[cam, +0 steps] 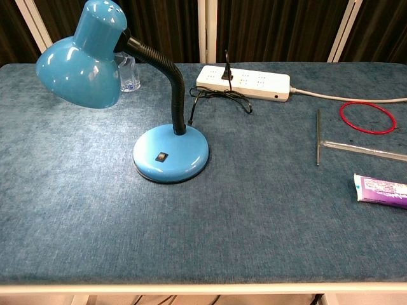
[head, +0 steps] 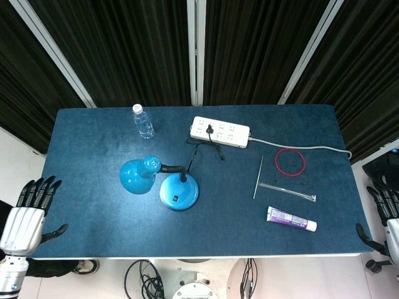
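Both hands flank the table's near edge in the head view: left hand (head: pixel 28 215) with fingers spread, holding nothing; right hand (head: pixel 385 218) half out of frame, also open. Desk lamp (head: pixel 168 184) stands mid-table, plugged into the power strip (head: pixel 219 131).

Chest view: lamp base (cam: pixel 170 152) nearest, toothpaste tube (cam: pixel 381 190) right; no hands show.

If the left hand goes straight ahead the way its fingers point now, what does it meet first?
Probably nothing. The left hand hangs off the table's left edge, fingers spread and pointing up along that edge, so its way looks free. The lamp lies far aside; depth is unclear.
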You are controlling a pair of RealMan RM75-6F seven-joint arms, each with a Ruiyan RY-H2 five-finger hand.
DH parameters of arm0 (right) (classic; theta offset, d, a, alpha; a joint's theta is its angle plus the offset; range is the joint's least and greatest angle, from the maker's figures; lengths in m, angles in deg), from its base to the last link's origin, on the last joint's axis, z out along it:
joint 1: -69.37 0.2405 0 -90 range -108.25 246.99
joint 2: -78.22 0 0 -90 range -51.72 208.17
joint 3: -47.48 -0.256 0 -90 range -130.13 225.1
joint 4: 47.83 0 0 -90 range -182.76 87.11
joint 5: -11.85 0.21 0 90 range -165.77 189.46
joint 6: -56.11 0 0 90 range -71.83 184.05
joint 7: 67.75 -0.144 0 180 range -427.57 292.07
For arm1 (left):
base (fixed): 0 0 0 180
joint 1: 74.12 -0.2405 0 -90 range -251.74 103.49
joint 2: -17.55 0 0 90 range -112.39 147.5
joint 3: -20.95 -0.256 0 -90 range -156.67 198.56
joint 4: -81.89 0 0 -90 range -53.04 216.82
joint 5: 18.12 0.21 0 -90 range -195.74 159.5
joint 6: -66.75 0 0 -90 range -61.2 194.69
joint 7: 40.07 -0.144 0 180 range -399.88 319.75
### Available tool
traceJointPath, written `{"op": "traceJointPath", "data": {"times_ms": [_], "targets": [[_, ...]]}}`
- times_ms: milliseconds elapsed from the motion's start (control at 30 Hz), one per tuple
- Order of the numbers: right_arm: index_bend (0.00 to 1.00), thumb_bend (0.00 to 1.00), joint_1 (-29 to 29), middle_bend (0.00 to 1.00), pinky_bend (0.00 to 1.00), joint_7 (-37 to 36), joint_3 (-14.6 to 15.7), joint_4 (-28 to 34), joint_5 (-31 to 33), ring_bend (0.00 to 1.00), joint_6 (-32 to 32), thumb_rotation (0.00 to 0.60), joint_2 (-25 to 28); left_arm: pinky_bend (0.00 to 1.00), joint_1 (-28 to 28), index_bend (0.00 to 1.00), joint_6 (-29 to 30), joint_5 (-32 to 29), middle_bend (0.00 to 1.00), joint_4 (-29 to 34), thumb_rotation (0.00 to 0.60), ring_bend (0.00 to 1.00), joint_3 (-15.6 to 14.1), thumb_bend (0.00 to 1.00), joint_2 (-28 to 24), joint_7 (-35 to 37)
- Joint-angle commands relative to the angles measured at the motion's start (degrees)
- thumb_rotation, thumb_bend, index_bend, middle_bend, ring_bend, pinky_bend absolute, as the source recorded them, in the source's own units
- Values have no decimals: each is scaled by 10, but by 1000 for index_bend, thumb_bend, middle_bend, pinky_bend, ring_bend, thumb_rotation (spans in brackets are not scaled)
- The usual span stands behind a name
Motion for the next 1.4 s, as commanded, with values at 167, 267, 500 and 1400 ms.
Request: {"op": "traceJointPath", "data": {"times_ms": [167, 267, 500, 1400], "targets": [[0, 308, 2, 0, 0, 4, -1, 1, 2, 0, 5, 600, 0, 0, 0, 68, -4, -1, 0, -8, 600, 0, -3, 17, 1, 7], [0, 308, 3, 0, 0, 4, -1, 3, 1, 0, 6, 600, 0, 1, -1, 61, -2, 1, 0, -12, 600, 0, -3, 18, 3, 9], [0, 308, 3, 0, 0, 2, -4, 3, 5, 0, 4, 600, 2, 673, -6, 117, 18, -2, 647, -23, 600, 472, 8, 194, 29, -19], [0, 309, -5, 0, 0, -11, 1, -5, 6, 0, 2, 600, 4, 835, 129, 145, -242, -64, 809, -74, 600, 798, 1, 390, 241, -118]]}}
